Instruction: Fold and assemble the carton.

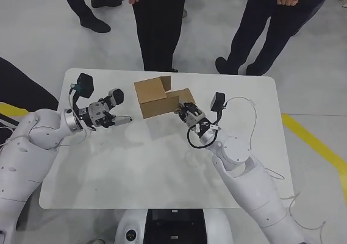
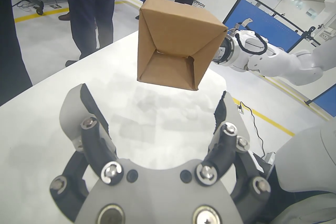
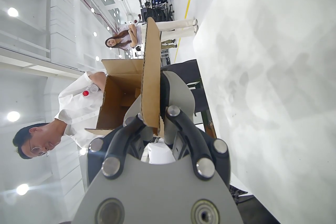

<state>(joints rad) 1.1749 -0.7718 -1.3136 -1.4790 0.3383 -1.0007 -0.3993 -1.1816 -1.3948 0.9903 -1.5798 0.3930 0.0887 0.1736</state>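
The carton, a plain brown corrugated box already opened into a square tube, is held over the far middle of the desk. In the left wrist view a shadow is seen under its lower edge, so it is judged to be lifted well clear of the surface. It is judged to be light and empty, with stiff panels but weak, hinge-like creases. A hard squeeze on a panel would dent it, and a pull on one flap alone would let the body swing and rack out of square. One side flap is pinched edge-on between the jaws of the right gripper, and the other flaps at that end are seen standing open. The end turned toward the left gripper is seen from outside, its flaps folded inward, but how far they are folded cannot be told. The left gripper is placed near the carton but apart from it, high over the desk, its jaws spread wide with nothing between them. A second hold is best taken on a wall close to a corner crease, where the board is stiffest.
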